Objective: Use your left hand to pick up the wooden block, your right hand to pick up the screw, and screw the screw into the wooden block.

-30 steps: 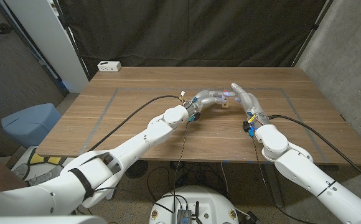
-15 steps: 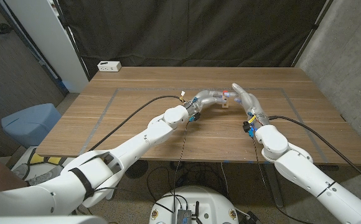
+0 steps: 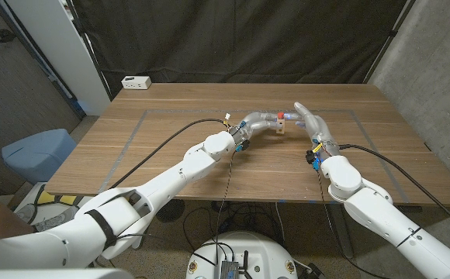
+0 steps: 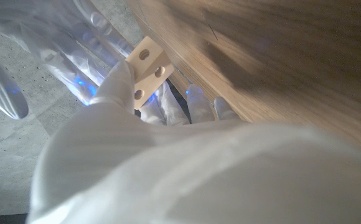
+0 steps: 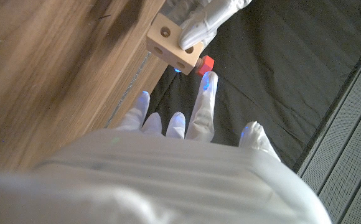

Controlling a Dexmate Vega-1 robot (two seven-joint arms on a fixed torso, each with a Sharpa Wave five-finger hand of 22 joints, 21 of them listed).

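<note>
Above wooden table (image 3: 171, 147), left robot hand (image 3: 265, 120) grips holed block (image 5: 172, 37).

The desk (image 3: 171, 155) is brown wood with a streaky grain and a faint grey taped rectangle. Both robot hands are white, the left robot hand (image 3: 265, 121) and the right robot hand (image 3: 309, 122), with small blue glints on the fingers. The block (image 5: 173, 37) is pale tan with dark round holes. Beside the block, the screw (image 5: 206, 64) is red. Behind the desk hangs a black curtain (image 3: 248, 39). A white box (image 3: 136, 82) sits at the desk's far corner. Black cables (image 3: 171, 133) cross the desk.
</note>
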